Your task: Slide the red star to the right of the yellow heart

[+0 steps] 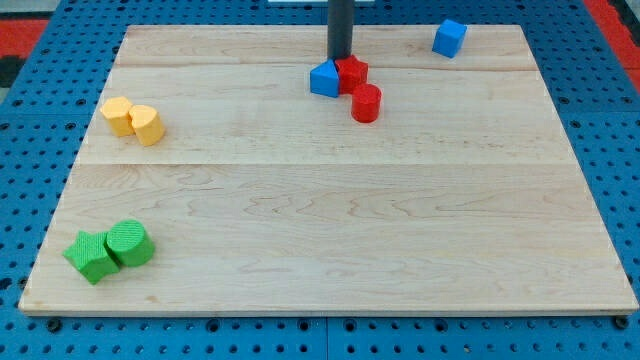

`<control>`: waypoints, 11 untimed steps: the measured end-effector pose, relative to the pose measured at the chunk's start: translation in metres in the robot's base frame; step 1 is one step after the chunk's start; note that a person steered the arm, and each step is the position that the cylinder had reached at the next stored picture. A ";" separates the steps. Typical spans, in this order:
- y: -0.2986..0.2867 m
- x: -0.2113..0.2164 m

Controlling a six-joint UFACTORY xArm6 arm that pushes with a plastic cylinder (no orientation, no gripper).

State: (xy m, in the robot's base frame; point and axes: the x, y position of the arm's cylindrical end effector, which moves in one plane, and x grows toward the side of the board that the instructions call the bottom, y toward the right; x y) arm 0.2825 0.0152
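Observation:
The red star (352, 72) lies near the view's top centre, touching a blue block (324, 78) on its left. A red cylinder (366, 103) sits just below and to the right of the star. My tip (340, 60) stands right behind the star and the blue block, at the seam between them. Two yellow blocks lie together at the view's left: one (118, 115) on the left and one (146, 125) on the right. I cannot tell which of them is the heart.
A blue cube (449, 38) sits at the view's top right. Two green blocks (90, 256) (130, 243) lie together at the bottom left. The wooden board (330, 260) ends in a blue pegboard frame on all sides.

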 end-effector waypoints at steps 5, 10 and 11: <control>0.025 0.084; 0.059 0.133; -0.006 0.137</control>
